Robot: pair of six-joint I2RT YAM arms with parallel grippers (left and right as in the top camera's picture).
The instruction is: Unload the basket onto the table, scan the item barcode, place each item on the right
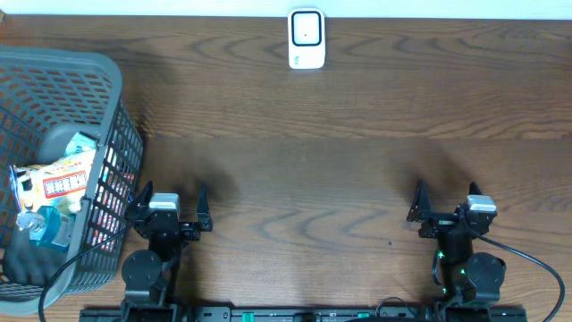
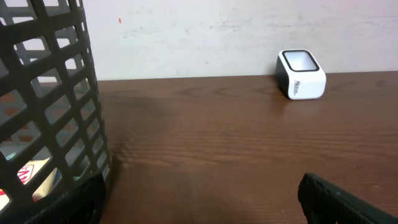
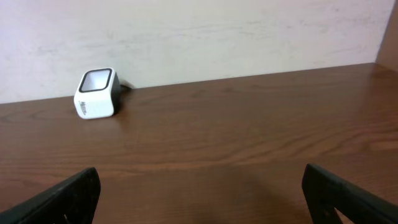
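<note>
Dark brown wood grain covers the table (image 1: 304, 152), which runs back to a scuffed off-white wall (image 2: 199, 37) along its far edge. A white barcode scanner (image 1: 306, 39) stands at the middle of that far edge, its window framed in black. At the table's left edge sits a grey plastic mesh basket (image 1: 123, 143), and the goods to scan lie inside it: a packet (image 1: 67, 179) with red and white print, a clear bottle (image 1: 40, 224) with blue on it, and something dark that I cannot make out. The left gripper (image 1: 172, 195) rests near the near edge, just beside the basket, jaws spread wide and holding nothing. The right gripper (image 1: 445, 199) sits toward the near right corner, jaws likewise spread wide, touching nothing.
</note>
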